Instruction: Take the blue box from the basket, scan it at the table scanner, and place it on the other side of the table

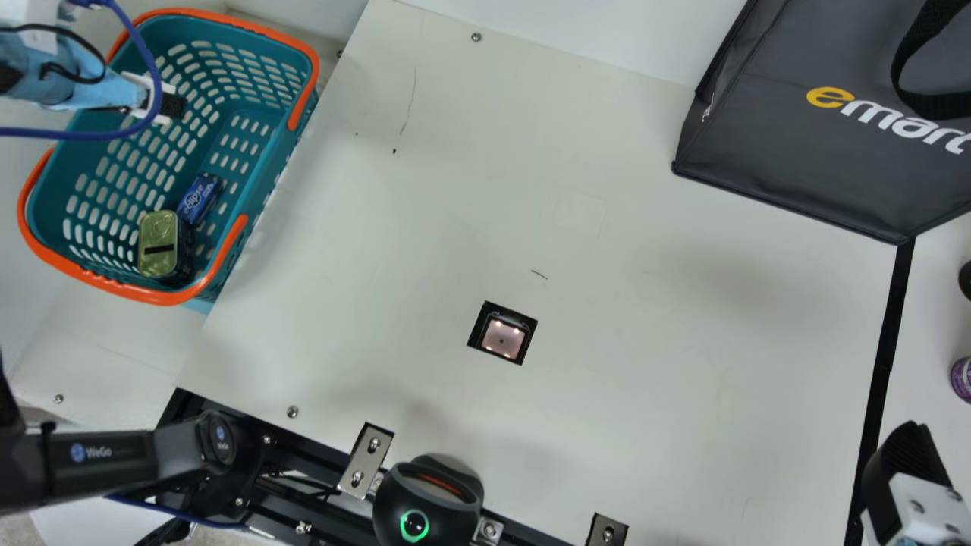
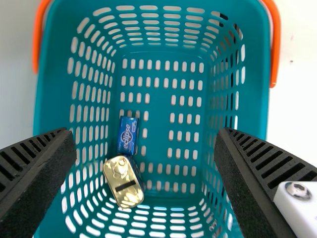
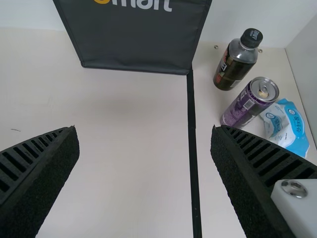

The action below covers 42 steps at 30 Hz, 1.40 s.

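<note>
Left gripper (image 2: 145, 131), over basket (image 2: 53, 91), and right gripper (image 3: 144, 128) had spread jaws. Pick-up was in hand; next needed: descent to blue box (image 2: 128, 136).

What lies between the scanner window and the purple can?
From scanner window to purple can: cream tabletop crossed by a black strip, in the main view.

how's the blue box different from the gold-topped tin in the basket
The blue box is blue with white lettering, while the tin shows a gold lid with a pull ring and a black bar. The box looks smaller and narrower; the tin looks wider. The box lies nearly in line with the basket's long sides, whereas the tin is turned at a slant. Both are close together in the teal basket.
</note>
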Motion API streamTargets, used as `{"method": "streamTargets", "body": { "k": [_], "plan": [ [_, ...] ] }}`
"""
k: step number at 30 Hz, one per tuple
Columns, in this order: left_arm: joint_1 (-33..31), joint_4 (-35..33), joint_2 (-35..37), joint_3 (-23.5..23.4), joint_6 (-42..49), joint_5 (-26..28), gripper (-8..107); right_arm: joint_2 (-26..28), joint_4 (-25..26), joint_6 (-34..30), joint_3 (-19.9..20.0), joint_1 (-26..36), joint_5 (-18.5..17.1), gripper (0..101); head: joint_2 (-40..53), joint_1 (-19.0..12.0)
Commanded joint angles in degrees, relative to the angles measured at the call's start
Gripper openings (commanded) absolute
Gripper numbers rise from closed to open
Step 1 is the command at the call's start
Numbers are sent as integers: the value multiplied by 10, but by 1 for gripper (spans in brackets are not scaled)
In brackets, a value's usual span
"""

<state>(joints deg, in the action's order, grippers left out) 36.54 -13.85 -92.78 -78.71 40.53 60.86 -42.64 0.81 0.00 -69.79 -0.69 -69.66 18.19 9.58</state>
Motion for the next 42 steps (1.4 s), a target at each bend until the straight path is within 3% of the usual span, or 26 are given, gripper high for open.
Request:
{"method": "streamTargets", "body": {
  "k": [1, 9, 21, 32, 42],
  "plan": [
    [-7, 4, -30, -8, -1, -3, 90, 0, 0, 0, 0, 0, 0, 95, 2, -17],
    [-29, 39, -98, -33, -9, -9, 90, 0, 0, 0, 0, 0, 0, 95, 2, -17],
    [-51, 103, -150, -32, -36, -11, 90, 0, 0, 0, 0, 0, 0, 95, 2, -17],
    [-38, 122, -141, 13, -28, -27, 90, 0, 0, 0, 0, 0, 0, 95, 2, -17],
    [-25, 113, -140, 66, 0, -82, 90, 0, 0, 0, 0, 0, 0, 95, 2, -17]
  ]
}}
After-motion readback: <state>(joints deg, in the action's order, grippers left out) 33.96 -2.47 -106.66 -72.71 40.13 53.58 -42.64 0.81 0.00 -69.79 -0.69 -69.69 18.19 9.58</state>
